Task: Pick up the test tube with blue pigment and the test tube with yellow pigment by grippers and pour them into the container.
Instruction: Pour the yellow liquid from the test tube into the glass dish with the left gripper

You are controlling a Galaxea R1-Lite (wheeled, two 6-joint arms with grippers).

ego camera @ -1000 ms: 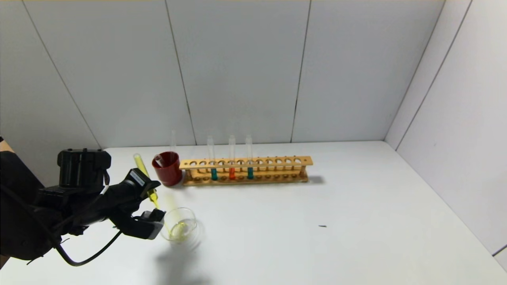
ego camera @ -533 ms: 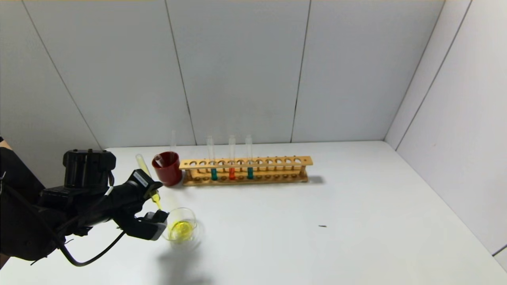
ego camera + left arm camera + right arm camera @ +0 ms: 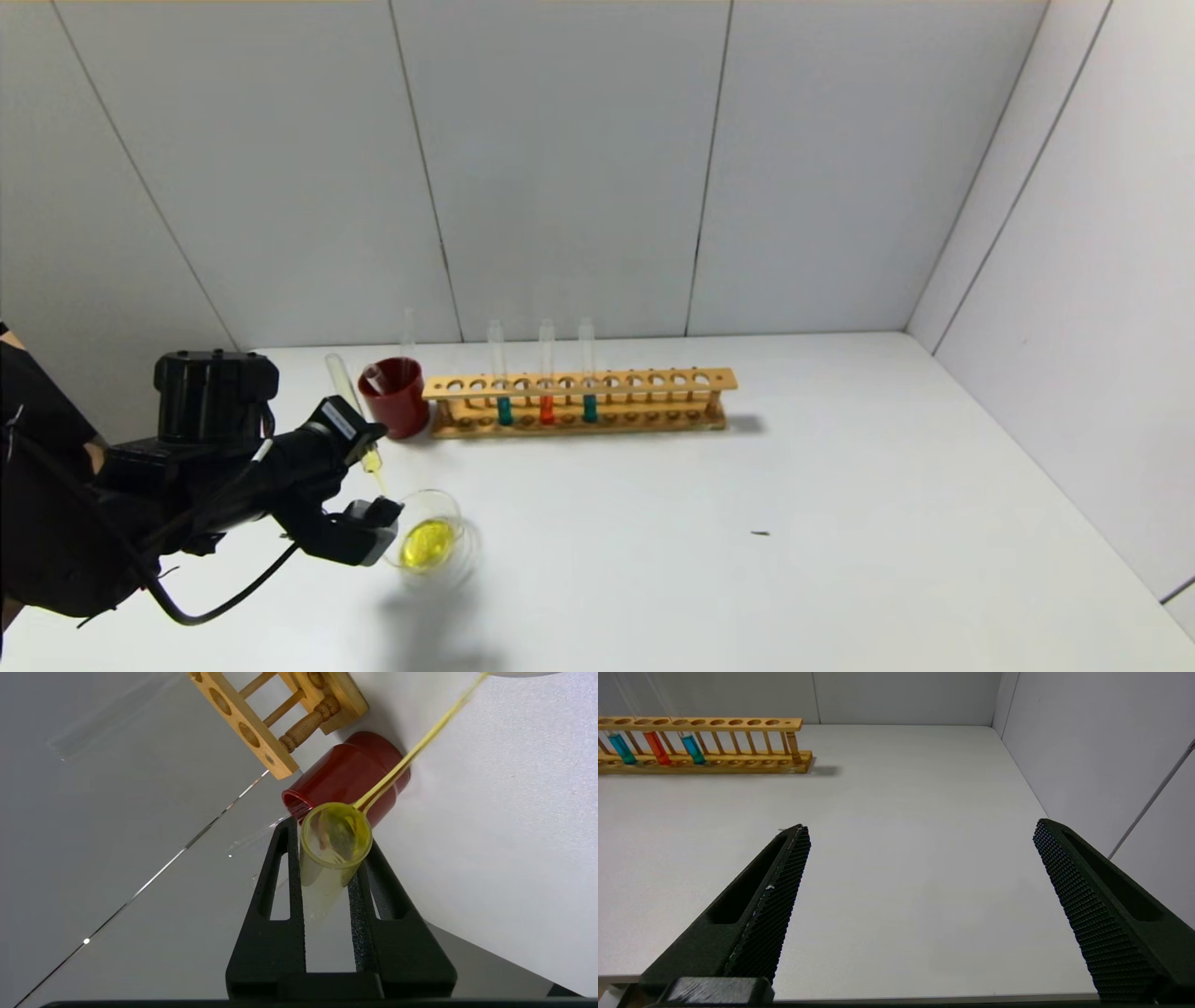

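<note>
My left gripper (image 3: 359,471) is shut on the yellow-pigment test tube (image 3: 350,401), tilted mouth down over the clear glass container (image 3: 431,541) at the table's front left. The tube is nearly drained; a thin yellow stream runs from its mouth (image 3: 336,833) in the left wrist view, where my left gripper (image 3: 329,844) clamps it. Yellow liquid pools in the container. Two teal-blue tubes (image 3: 504,408) stand in the wooden rack (image 3: 579,403) with an orange tube between them. My right gripper (image 3: 920,833) is open and empty over bare table at the right, out of the head view.
A dark red cup (image 3: 396,397) with an empty tube in it stands at the rack's left end, just behind the left gripper. White walls close the back and right sides. A small dark speck (image 3: 761,533) lies on the table.
The tube has emptied further and tipped more mouth-down. The yellow pool in the container has grown. The left gripper has shifted slightly right.
</note>
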